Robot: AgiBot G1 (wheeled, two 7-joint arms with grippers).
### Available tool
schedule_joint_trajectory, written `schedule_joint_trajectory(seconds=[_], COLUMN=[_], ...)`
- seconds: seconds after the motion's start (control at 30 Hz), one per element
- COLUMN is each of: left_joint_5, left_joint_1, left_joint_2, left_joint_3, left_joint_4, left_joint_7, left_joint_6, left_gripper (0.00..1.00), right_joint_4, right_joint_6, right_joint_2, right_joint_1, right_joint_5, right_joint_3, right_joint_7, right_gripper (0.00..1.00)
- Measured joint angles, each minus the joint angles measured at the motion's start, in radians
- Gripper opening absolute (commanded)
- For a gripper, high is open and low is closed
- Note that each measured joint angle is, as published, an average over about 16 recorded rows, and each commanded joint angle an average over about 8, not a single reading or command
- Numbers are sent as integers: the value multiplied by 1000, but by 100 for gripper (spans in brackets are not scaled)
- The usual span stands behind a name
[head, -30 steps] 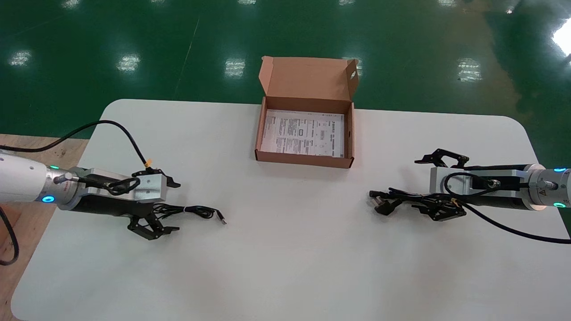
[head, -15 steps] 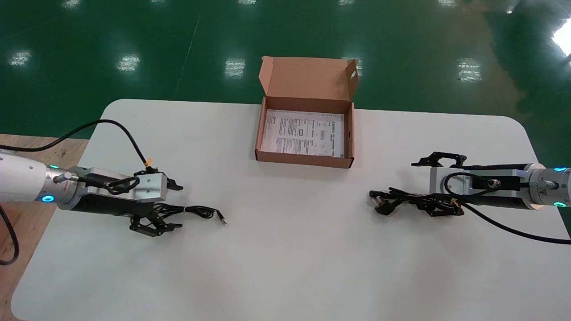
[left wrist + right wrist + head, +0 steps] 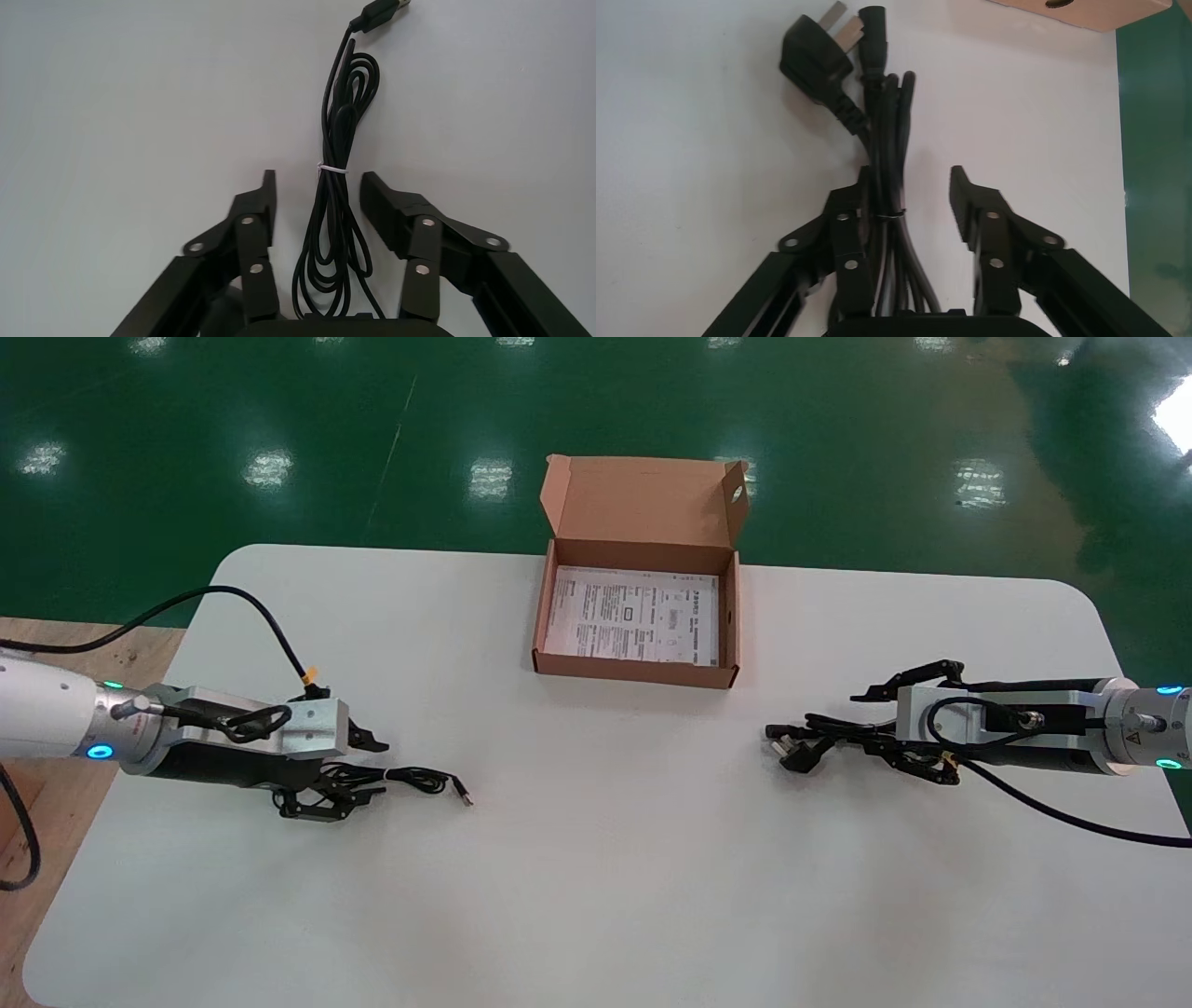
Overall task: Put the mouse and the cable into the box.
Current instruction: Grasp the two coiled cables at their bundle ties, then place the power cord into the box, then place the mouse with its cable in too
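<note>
Straddling bundles either side of the cardboard box (image 3: 636,672), left gripper (image 3: 316,186) spans the USB cable (image 3: 337,126), right gripper (image 3: 910,181) the power cord (image 3: 880,112), claws narrowly parted, seemingly centring before pinching.

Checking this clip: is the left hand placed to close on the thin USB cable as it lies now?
Probably yes. The left hand is open, its fingers either side of the tied USB cable, which lies flat on the white table; nothing else sits between them.
</note>
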Motion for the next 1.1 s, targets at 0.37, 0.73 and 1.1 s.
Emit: schedule_joint_trajectory(seconds=[0.37,0.73,1.1], left_joint_5=[-1,2,-58], left_joint_1=[-1,-125,-331], left_joint_2=[-1,-48,-116], left_joint_3=[0,-3,-56], left_joint_4=[-1,-62,-308], left_joint_7=[0,-19,-76], left_joint_6=[1,25,29], left_gripper=[0,0,0], right_joint_4=[1,34,115], right_joint_6=[-1,0,164], right_joint_2=[1,-6,-146], right_joint_1=[0,48,108], right_joint_5=[1,25,79], right_joint_3=[0,17,60], right_joint_7=[0,0,-34], right_gripper=[0,0,0])
